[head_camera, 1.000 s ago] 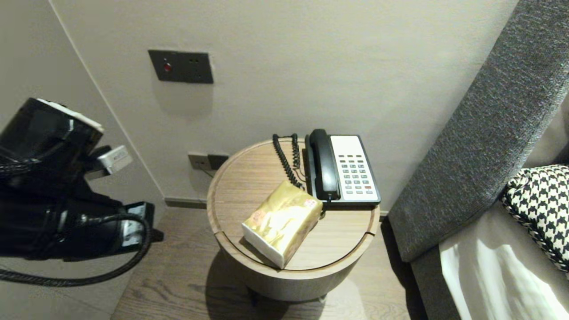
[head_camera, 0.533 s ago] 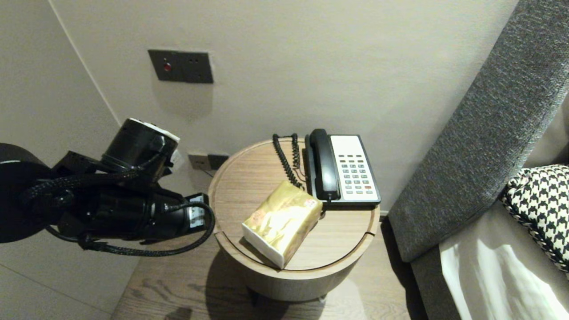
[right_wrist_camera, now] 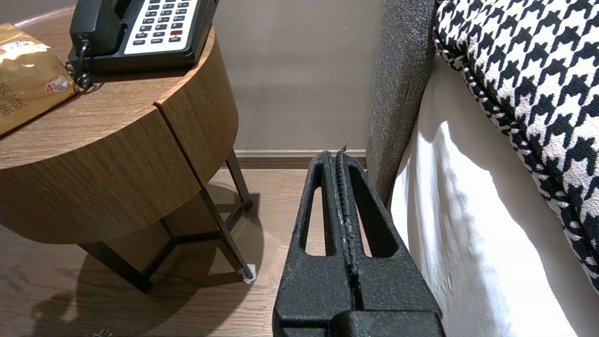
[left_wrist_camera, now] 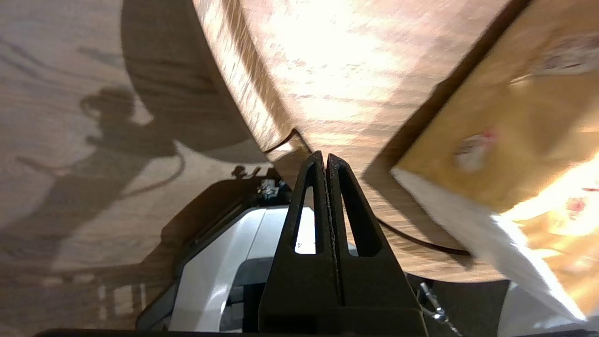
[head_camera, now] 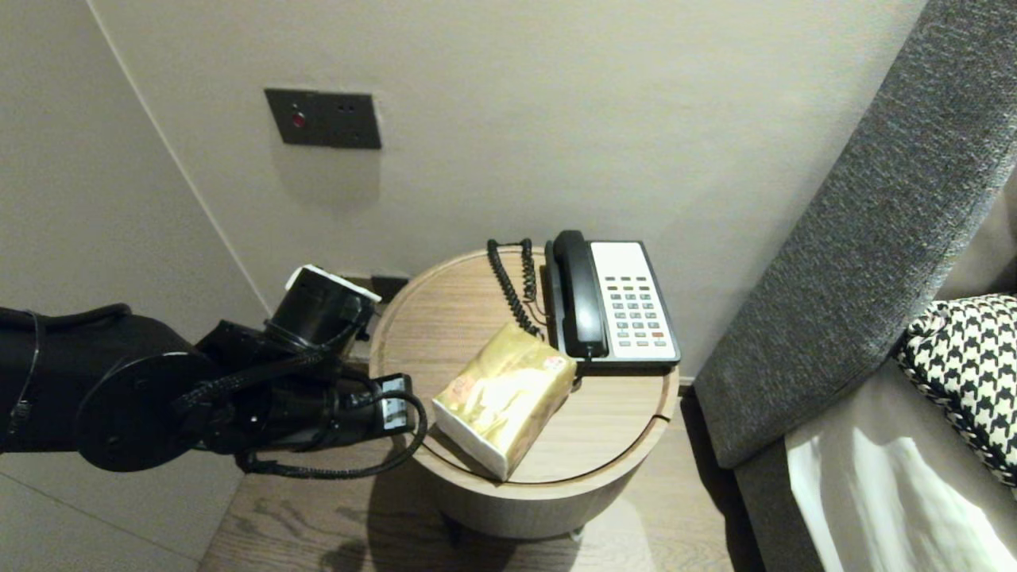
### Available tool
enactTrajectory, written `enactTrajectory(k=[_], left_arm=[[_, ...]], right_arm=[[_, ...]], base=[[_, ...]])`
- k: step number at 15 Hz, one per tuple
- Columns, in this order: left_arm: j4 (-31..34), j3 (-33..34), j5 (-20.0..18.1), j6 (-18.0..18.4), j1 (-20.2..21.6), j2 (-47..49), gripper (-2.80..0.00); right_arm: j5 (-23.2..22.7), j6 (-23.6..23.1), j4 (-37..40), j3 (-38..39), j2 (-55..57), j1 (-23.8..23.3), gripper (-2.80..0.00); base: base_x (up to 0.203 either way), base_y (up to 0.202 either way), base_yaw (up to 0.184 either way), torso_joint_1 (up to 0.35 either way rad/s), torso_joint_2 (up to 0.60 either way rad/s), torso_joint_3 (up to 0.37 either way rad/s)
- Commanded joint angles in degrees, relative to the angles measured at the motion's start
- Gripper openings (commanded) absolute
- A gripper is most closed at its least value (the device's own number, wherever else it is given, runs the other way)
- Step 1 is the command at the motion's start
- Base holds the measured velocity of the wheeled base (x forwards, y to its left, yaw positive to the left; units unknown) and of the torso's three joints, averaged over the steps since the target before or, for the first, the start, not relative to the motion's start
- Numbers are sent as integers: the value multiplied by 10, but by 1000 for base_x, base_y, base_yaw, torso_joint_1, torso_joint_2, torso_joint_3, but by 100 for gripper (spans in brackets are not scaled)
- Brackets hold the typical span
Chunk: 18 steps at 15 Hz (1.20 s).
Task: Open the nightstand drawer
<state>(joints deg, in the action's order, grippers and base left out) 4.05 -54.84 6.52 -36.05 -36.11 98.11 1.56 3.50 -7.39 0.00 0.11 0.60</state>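
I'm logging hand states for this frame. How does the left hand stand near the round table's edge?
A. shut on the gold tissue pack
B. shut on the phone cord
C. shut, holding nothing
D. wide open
C: in the left wrist view the left hand has its fingers pressed together with nothing between them, near the rim of the round table, and the gold tissue pack lies apart from it.

We look down from the head; both wrist views share the round table (head_camera: 453, 318): close up in the left one, at the upper left in the right one.
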Motion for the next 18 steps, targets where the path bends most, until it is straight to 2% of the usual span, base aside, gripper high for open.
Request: enactTrajectory(k=[1,11,18], left_arm=[[-1,4,1,-7,-2,9,-280],[-3,26,1,-22,-29,2,-280],[-27,25,4,-21,-30,1,-280]], right_arm=[[0,0,-1,23,0,0,-280],[0,0,-1,23,0,0,-280],[0,0,-1,23,0,0,-280]], base=[[0,0,0,0,0,0],[0,0,0,0,0,0],[0,0,0,0,0,0]])
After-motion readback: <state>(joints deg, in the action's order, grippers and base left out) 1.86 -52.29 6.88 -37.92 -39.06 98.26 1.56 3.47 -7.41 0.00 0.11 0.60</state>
